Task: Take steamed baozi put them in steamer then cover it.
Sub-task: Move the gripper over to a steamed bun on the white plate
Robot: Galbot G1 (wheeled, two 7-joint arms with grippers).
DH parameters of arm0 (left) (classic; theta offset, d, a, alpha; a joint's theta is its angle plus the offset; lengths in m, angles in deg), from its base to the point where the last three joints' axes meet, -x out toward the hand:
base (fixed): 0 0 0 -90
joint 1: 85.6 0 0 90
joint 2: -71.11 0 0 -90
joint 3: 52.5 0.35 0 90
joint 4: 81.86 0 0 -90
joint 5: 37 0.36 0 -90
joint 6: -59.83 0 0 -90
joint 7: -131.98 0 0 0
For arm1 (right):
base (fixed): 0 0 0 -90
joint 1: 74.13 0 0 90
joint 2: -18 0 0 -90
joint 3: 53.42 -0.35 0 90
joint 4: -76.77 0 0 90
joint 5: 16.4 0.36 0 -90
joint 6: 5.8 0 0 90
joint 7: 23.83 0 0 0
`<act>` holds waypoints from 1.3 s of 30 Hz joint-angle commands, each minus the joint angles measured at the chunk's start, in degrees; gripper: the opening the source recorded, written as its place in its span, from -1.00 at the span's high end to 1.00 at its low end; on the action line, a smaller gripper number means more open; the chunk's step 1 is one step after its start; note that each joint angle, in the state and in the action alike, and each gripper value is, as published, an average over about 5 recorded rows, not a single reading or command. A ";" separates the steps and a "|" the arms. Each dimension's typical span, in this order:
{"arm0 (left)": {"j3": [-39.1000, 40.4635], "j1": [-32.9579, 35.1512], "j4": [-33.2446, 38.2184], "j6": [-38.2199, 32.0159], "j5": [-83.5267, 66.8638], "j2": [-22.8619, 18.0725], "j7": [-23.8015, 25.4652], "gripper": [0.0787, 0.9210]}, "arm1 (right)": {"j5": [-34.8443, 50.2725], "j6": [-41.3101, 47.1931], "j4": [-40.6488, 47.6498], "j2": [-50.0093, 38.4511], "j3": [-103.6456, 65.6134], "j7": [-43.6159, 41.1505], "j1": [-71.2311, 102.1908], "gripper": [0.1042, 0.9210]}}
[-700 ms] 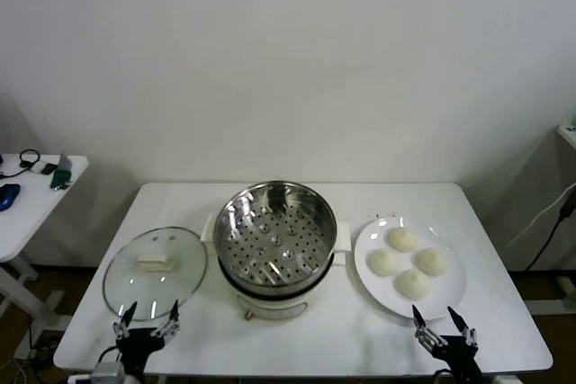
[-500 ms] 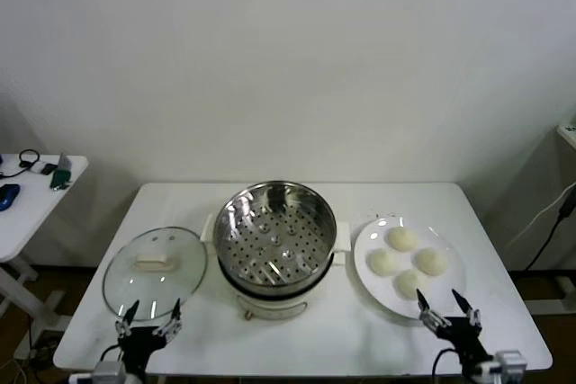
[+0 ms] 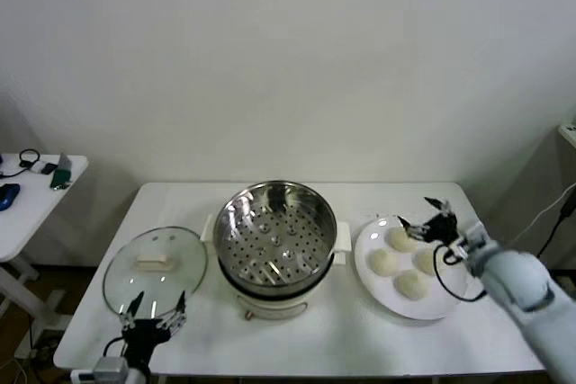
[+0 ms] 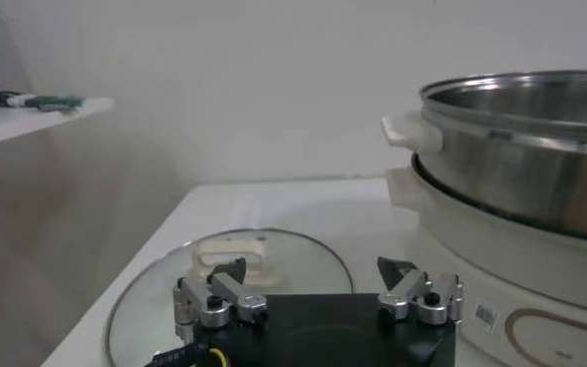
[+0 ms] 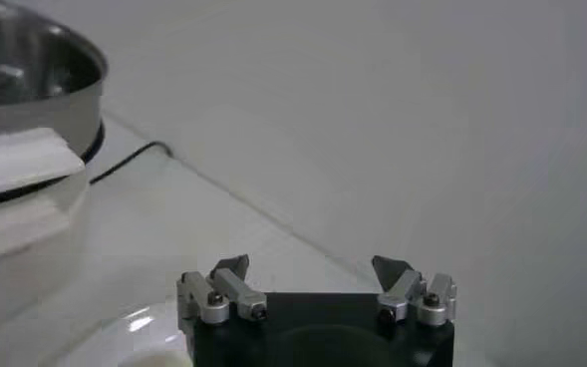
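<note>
I see my right gripper (image 3: pixel 425 214) spread wide above the baozi (image 3: pixel 402 239) right of the steamer (image 3: pixel 275 233); left gripper (image 3: pixel 154 308) parked open near the cover (image 3: pixel 155 267)

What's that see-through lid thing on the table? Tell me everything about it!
The cover is a round, clear glass lid with a thin metal rim and a cream-white bar handle in the middle. It lies flat on the white table, handle up, just left of the steamer, not on it. Nothing holds it. The left gripper hovers open at its near edge; in the left wrist view the cover sits right beyond the fingertips.
</note>
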 commanded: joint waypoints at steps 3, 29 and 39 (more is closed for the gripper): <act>0.06 -0.07 0.06 -0.32 0.16 -0.17 0.01 -0.77 | -11.44 -8.04 12.24 -12.04 45.68 -26.49 -45.27 -0.76; -0.46 -0.22 -0.94 -1.13 0.68 -0.39 0.47 -0.77 | -3.76 -10.42 34.11 16.28 72.42 -38.08 -58.80 -0.76; -0.85 0.01 -1.41 -1.38 1.34 -1.02 0.63 -0.77 | -5.79 -11.06 43.40 22.35 64.75 -36.55 -50.38 -0.76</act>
